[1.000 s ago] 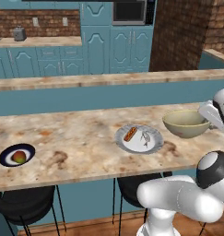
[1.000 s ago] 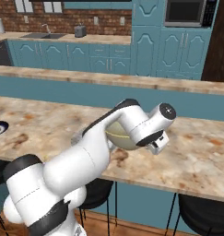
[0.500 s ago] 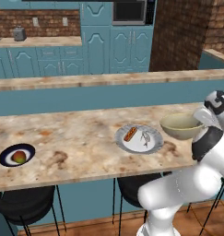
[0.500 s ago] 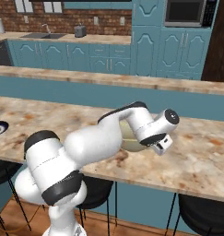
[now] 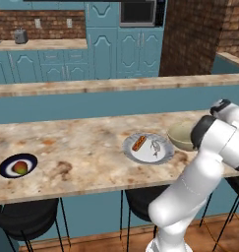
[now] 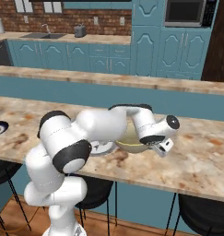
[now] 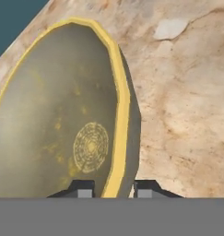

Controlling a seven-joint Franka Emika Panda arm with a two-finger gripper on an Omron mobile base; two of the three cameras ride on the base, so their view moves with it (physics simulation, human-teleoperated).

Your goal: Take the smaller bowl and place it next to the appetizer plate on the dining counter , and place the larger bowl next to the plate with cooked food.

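A long worktop (image 5: 81, 142) of beige-orange marbled stone runs across the kitchen, with a teal base and a raised ledge along its far edge. A white robot arm (image 6: 95, 133) bends over the near edge toward the right end of the worktop. There a wide, deep tan bowl (image 5: 181, 135) with a yellow rim sits on the stone, just beside a pale round plate (image 5: 149, 148); the plate lies to the bowl's left and carries a brownish sausage-like piece of food. Whether bowl and plate touch cannot be told. In the hand view the tool (image 7: 113, 188) straddles the bowl's yellow rim (image 7: 118, 120), one dark fingertip (image 7: 84, 188) on the inner side and the other on the outer side, closed in around the wall; whether the tips press the rim cannot be told. Far off, near the left end of the worktop, a small dark plate (image 5: 17, 166) with a white inner ring holds a red, orange and green morsel, well apart from the bowl
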